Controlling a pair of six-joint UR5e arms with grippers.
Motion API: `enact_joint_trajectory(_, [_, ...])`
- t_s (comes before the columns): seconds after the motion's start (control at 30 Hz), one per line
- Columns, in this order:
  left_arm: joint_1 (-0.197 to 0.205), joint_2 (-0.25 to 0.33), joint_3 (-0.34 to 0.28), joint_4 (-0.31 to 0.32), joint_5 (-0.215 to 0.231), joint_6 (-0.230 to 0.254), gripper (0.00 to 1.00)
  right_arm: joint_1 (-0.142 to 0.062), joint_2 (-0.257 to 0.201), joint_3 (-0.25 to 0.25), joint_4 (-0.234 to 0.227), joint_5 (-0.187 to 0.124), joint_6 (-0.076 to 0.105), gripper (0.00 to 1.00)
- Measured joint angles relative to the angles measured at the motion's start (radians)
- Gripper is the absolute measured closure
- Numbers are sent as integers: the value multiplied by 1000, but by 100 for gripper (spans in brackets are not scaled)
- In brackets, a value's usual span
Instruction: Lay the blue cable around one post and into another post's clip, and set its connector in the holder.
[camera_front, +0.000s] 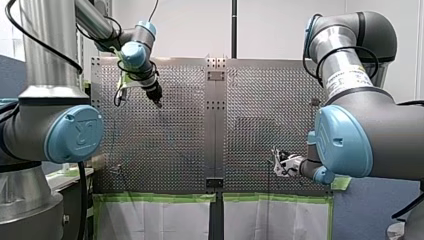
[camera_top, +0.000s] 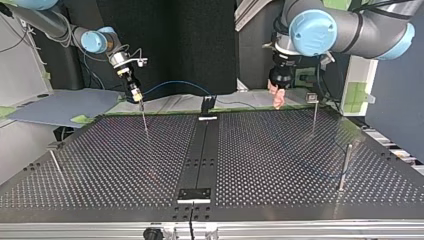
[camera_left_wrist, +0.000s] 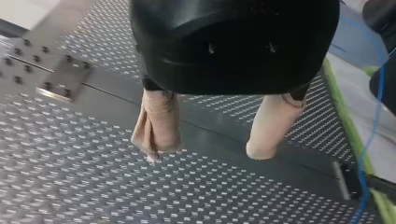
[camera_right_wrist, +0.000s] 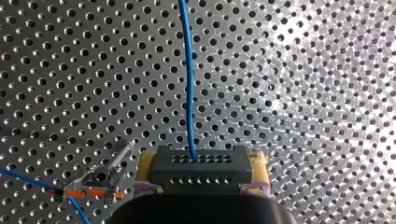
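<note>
In the right wrist view my right gripper is shut with its yellow pads on a dark grey connector. The blue cable runs straight ahead from it over the perforated plate. Beside the gripper stands a post's clip with orange marks, and a second stretch of cable runs into it. In the top view my right gripper hangs at the left just above a thin post, and the cable arcs to a black bracket. My left gripper is open over the plate, with nothing between its beige pads.
More thin posts stand at the top view's right and near left. A dark centre strip splits the perforated table. Green tape lines the plate's edge near my left gripper.
</note>
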Motion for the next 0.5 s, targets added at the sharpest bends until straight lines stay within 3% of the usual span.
enact_joint_trajectory(0.23, [-59,-59,-48,59,-59,-59,0,0,0,0,0,24,-3,100])
enact_joint_trajectory(0.5, [-124,-124,-60,124,-124,-124,0,1,1,0,0,31,-4,100])
